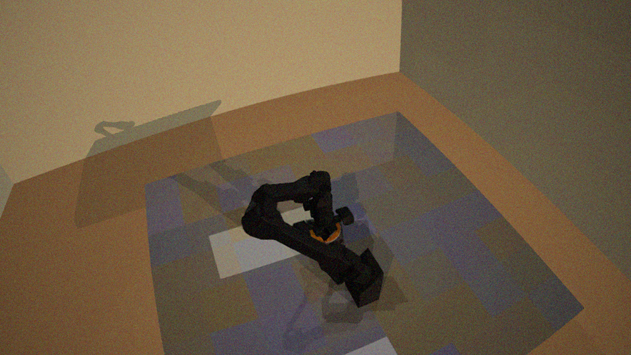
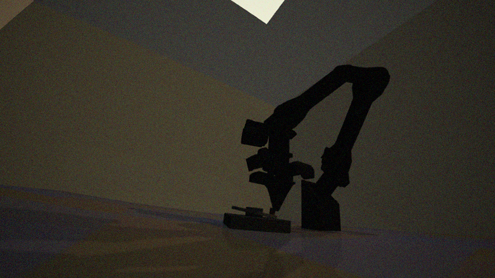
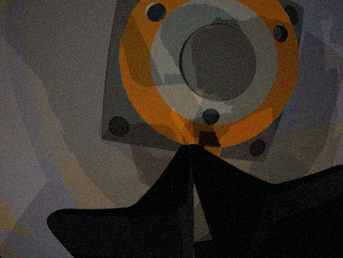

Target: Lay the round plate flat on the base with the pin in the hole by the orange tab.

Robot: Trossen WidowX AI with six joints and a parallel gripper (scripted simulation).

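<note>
Dim room, patchwork mat underfoot. Nearest the wrist camera, the gripper has its fingers pressed together on nothing, tips down at the plate's near edge by the orange tab. The smart play, I'd judge: nudge sideways with light pressure so the ring turns about the post, then lift clear once it drops. Further off, the orange plate lies on the grey square base, small dark holes around it; the pin isn't discernible.

An orange ring-shaped plate with a pale grey inner band sits on a grey square base. Black arm. Patchwork mat of purple, olive and white.
</note>
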